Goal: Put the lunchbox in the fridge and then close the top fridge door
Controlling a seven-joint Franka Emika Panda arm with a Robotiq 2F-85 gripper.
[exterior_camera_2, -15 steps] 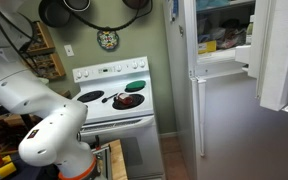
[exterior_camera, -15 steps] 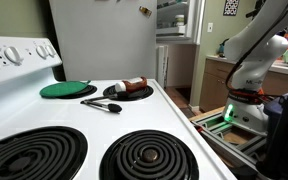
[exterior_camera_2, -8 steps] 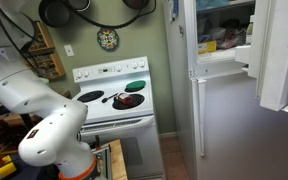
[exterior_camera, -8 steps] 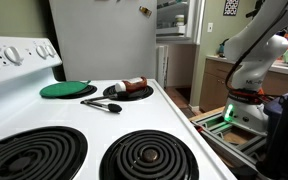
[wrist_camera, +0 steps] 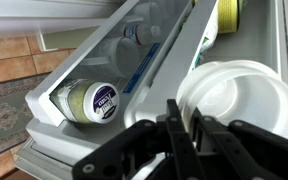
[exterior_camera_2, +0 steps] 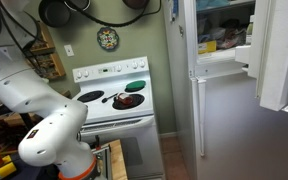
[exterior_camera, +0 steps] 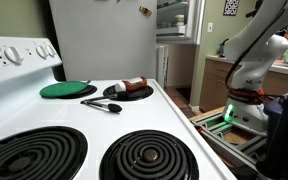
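Wrist view is showing the gripper [wrist_camera: 185, 130] coming in from the bottom edge, its black fingers [wrist_camera: 174, 135] drawn narrow and pinching the near left rim of the lunchbox [wrist_camera: 239, 95]. The lunchbox is sitting just beyond the fingertips, a whitish translucent plastic container with a rounded rim and a pale hollow inside, seen from above. To its left a clear-fronted bin [wrist_camera: 74, 75] is running diagonally, holding a jar [wrist_camera: 92, 101] lying on its side with a blue-labelled lid facing the camera. The bin's front rail is lying close beside the lunchbox's left side, leaving little room there; a white band is bordering the right edge.

In both exterior views the arm [exterior_camera: 246, 50] [exterior_camera_2: 29, 95] is rising from its base and bending up out of the top of the picture, so the hand itself is not showing there. The fridge [exterior_camera_2: 224, 120] is standing with the top fridge door [exterior_camera_2: 282, 50] swung open and its interior lit.
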